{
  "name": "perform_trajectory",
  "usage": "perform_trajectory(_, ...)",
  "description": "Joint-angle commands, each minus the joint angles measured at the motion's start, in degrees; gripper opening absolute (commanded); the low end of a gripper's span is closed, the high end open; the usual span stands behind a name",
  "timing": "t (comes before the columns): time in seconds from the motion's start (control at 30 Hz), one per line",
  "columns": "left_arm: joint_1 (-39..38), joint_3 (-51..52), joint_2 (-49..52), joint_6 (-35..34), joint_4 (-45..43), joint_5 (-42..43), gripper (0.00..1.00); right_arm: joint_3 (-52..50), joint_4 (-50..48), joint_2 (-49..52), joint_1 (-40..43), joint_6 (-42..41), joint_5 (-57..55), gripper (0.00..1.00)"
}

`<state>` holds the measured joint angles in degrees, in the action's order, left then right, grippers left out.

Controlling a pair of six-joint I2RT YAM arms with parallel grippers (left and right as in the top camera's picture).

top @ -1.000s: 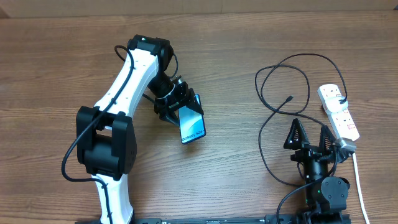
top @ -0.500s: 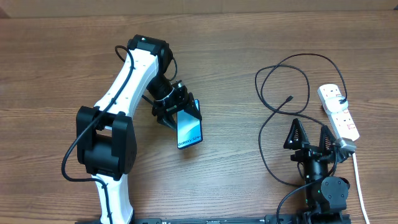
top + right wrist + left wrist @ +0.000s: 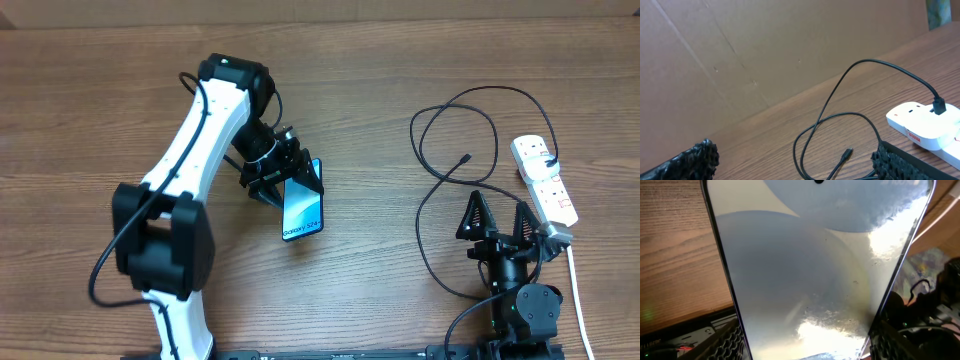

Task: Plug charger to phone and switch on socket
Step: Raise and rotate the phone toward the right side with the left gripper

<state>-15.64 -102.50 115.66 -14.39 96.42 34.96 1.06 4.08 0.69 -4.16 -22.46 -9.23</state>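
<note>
- From above, the left gripper (image 3: 285, 176) is clamped across the upper end of the phone (image 3: 303, 210), jaws set partway apart against its two long edges; the lit blue screen faces up and its free end slants toward the near edge of the table (image 3: 380, 60)
- The left wrist view is nearly filled by the phone (image 3: 810, 270); a pale, glare-streaked screen with the dark textured fingers (image 3: 725, 342) at either lower corner; whether the phone touches the wood I cannot tell
- The right gripper (image 3: 498, 203) sits well apart at the near right, jaws spread wide with nothing between them
- The charger (image 3: 490, 88) loops loosely ahead of it; its connector tip (image 3: 465, 158) lies free on the wood
- The socket (image 3: 545, 180) lies at the far right
- The right wrist view shows the charger (image 3: 840, 95) running to a black plug seated in the socket (image 3: 925, 127)
</note>
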Motion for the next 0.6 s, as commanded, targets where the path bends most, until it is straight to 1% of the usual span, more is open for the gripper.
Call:
perform_trajectory(0.0, 0.3, -1.9, -6.5, 1.0, 0.5, 2.7, 0.45, -0.6, -0.3, -0.5, 0.2, 0.2, 0.2, 1.0)
perform_trajectory(0.13, 0.3, -1.9, -10.6, 1.1, 0.4, 5.6, 0.45, -0.6, -0.3, -0.5, 0.2, 0.2, 0.2, 1.0)
perform_trajectory(0.37, 0.3, -1.9, -15.1, 0.6, 0.4, 5.9, 0.45, -0.6, -0.3, -0.5, 0.2, 0.2, 0.1, 1.0)
perform_trajectory(0.5, 0.3, -1.9, -15.3, 0.3, 0.2, 3.8, 0.45, -0.6, -0.3, -0.5, 0.2, 0.2, 0.2, 1.0)
perform_trajectory(0.57, 0.3, -1.9, -15.3, -0.9, -0.8, 1.1, 0.45, -0.6, -0.3, -0.5, 0.2, 0.2, 0.2, 1.0)
